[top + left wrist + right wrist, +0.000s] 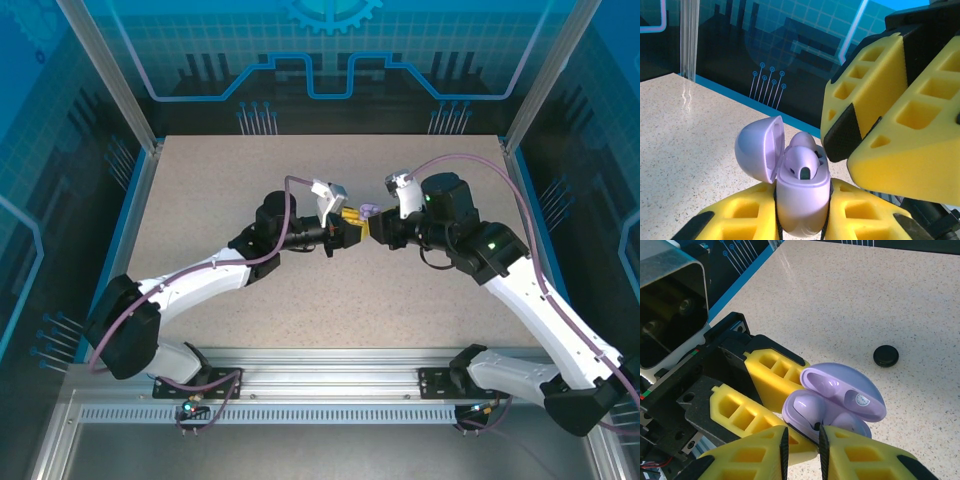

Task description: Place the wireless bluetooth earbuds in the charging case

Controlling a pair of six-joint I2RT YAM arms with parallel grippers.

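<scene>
A lavender charging case [802,200] stands lid-open between the yellow fingers of my left gripper [802,192], which is shut on its body. Two lavender earbuds sit in its sockets: one [801,161] nearer the left wrist camera, the other [803,140] behind it. My right gripper [802,429] reaches in from the opposite side, jaws nearly together, tips beside one earbud [810,407] but not holding it; the second earbud [846,421] lies beside it under the lid [847,390]. From above, both grippers meet at mid-table, left [345,226], right [374,226], with the case [368,211] between them.
A small black round case [886,355] lies on the speckled table [865,300] beyond the lavender one. A blue rail [730,90] and dark walls border the tabletop [200,220].
</scene>
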